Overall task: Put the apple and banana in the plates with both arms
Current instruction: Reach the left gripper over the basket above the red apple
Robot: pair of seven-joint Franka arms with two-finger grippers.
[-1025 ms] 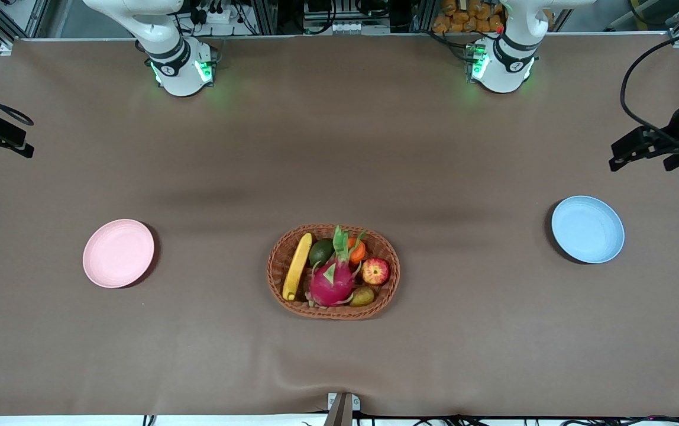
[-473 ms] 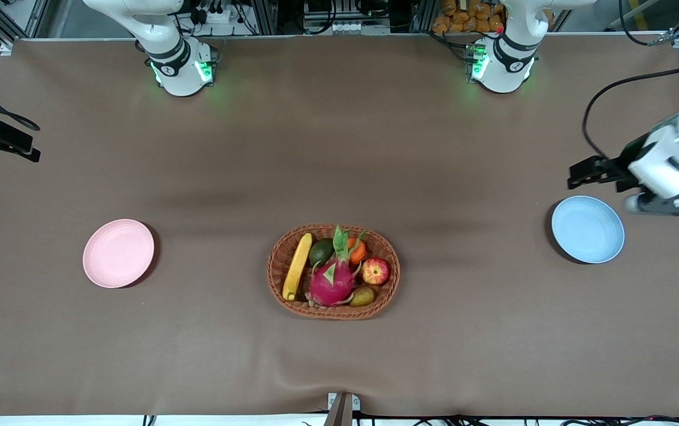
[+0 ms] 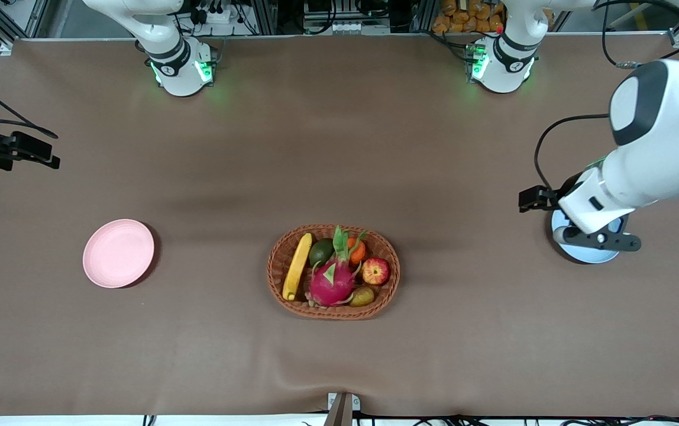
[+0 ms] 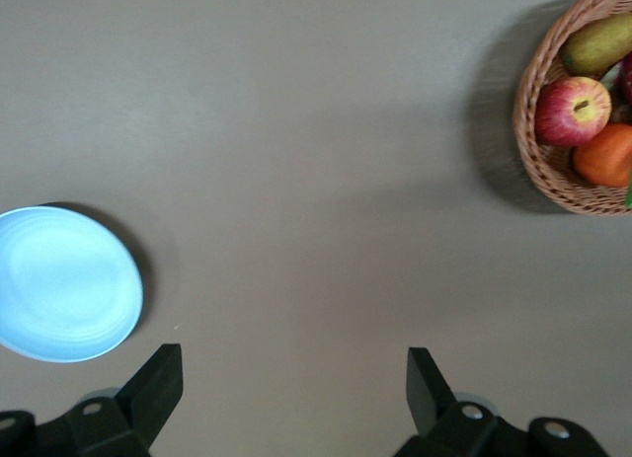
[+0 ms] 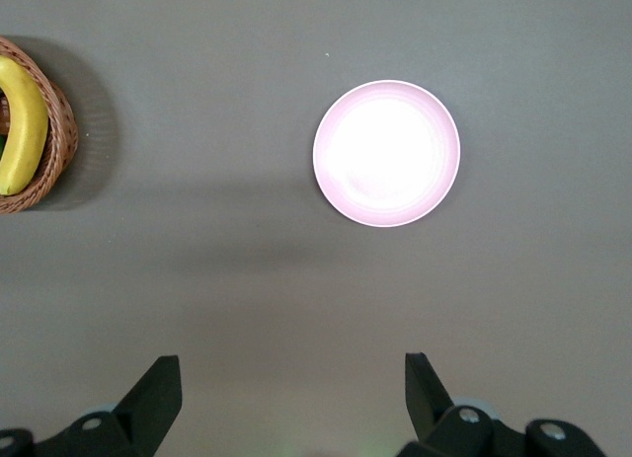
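Left hand (image 4: 291, 388) agape above table (image 4: 296, 181).

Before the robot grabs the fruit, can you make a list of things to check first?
1. Apple in the wicker basket, top uncovered: ok.
2. Banana along the basket's edge toward the right arm's end, nothing on it: ok.
3. Pink plate has nothing in it: ok.
4. Blue plate has nothing in it: ok, though the left arm hides much of it in the front view.
5. Left gripper open, over bare table between blue plate and basket: ok.
6. Right gripper open, up near the table's edge, not over the basket: not ok yet.
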